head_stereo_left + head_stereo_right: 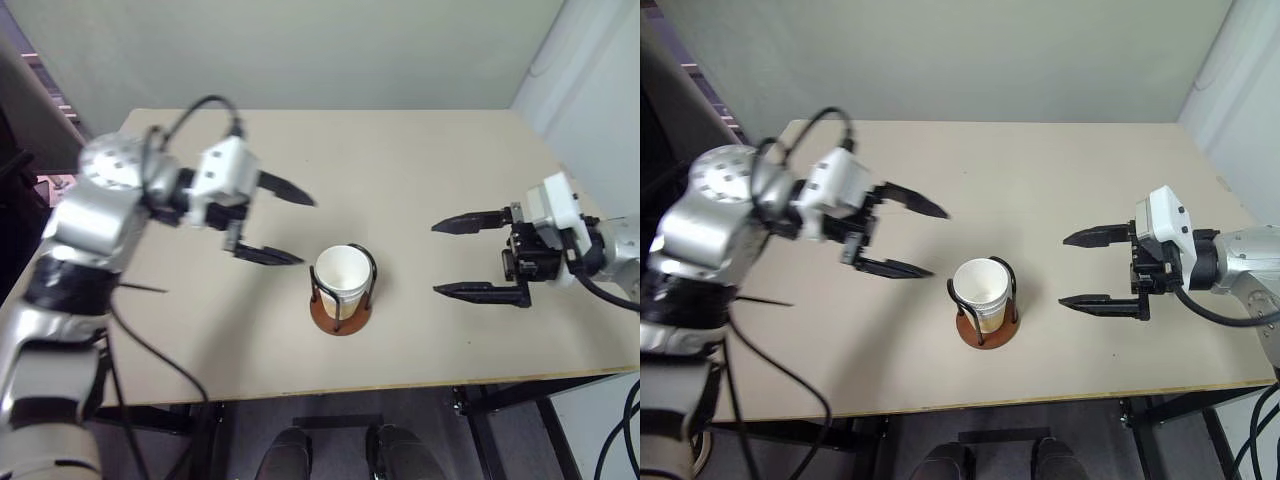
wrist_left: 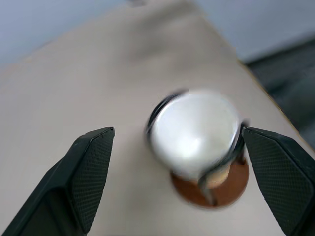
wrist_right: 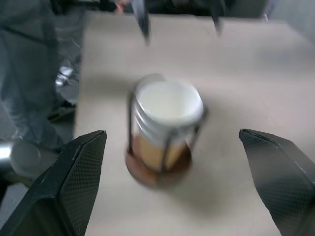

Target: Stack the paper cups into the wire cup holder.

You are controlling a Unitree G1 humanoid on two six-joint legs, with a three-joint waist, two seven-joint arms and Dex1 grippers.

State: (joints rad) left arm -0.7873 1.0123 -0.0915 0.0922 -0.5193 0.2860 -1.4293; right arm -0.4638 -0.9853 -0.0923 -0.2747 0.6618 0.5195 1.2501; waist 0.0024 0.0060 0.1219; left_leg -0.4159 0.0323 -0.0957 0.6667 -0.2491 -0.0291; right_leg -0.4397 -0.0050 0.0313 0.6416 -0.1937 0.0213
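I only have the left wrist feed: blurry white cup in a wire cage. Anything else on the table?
Observer: Head view: besides the wire cup holder with the paper cups in it, I see no loose cups on the table.
Operator: Where's the right arm?
Observer: The right gripper hovers on the holder's other side, apart from it, jaws open.
Operator: Left gripper touching the cage?
Observer: No. The left gripper is open, beside the holder, with a gap.

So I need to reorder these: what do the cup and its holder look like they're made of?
The cup: matte white inside with a rolled rim, seemingly paper. The holder: thin black uprights, probably wire, on a reddish-brown disc base, maybe wood or plastic; can't tell which.
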